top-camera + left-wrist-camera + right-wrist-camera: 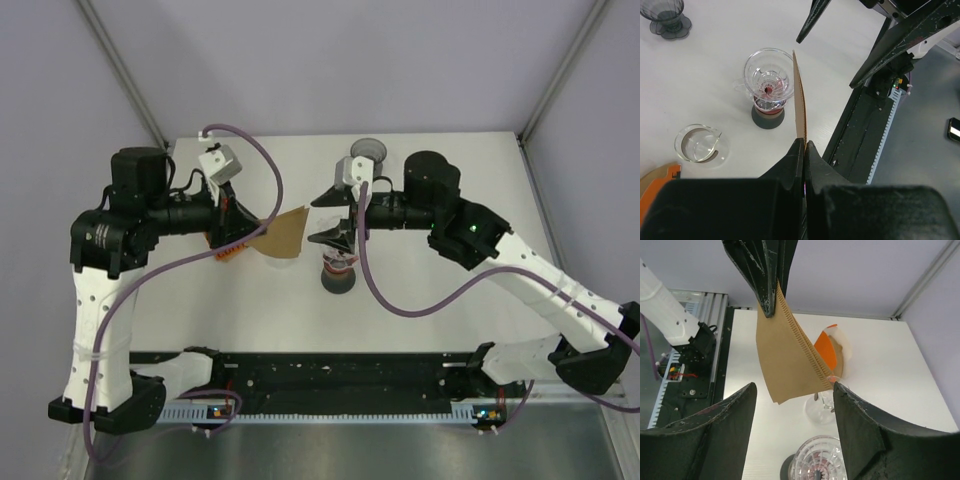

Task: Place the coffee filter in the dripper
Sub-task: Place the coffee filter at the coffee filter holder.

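Note:
The brown paper coffee filter hangs above the table, pinched at one corner by my left gripper, which is shut on it. The left wrist view shows the filter edge-on, rising from the closed left gripper. The clear glass dripper stands on a dark base below and to the right of the filter. My right gripper is open above the dripper. In the right wrist view the right gripper has the filter's free lower edge hanging just ahead of its fingers.
A small clear glass cup sits on the table left of the dripper. A grey cup-shaped piece stands at the back edge. An orange holder with more filters lies under the left arm. A black rail runs along the near edge.

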Tool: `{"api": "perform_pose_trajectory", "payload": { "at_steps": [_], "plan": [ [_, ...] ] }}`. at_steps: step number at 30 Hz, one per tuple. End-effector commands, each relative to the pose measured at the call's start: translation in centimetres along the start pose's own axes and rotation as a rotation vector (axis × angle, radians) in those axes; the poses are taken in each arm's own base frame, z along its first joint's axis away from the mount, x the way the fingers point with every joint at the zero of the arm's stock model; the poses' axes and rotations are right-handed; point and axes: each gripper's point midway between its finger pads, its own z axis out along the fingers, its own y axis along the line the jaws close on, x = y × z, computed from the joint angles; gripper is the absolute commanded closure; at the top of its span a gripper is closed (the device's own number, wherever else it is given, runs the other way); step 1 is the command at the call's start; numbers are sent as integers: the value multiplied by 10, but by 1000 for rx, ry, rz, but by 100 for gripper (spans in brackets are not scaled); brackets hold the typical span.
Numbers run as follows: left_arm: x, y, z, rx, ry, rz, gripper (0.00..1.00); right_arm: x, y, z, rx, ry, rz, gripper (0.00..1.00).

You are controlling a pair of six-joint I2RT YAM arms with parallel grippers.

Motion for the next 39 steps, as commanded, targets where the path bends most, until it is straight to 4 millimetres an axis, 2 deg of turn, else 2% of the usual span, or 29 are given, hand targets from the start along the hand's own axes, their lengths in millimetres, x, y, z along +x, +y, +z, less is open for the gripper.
{"api": "perform_pose_trajectory", "payload": {
  "at_steps": [1,5,12,13,18,24,30,39],
  "plan": [
    [-4,-19,-9,61,-20,101,100,-4,14,-6,-84,-4,-16,36],
    [-5,-23,-10,70,-25,108,100,3,1,-1,-34,27,-7,34],
    [-4,-24,-11,71,-24,110,100,17,-10,8,-3,68,17,37],
    [-3,-24,-11,68,-23,110,100,17,-10,8,-6,67,17,39],
    [-6,-16,-10,33,-26,96,100,13,2,9,-70,47,37,67],
    [-7,-4,-7,-22,-24,72,100,15,15,8,-132,37,55,80],
    [-6,-2,-7,-30,-20,73,100,12,19,4,-145,25,47,81],
    [-2,1,-6,-35,-8,76,100,-6,28,-6,-165,-40,33,76]
  ]
}}
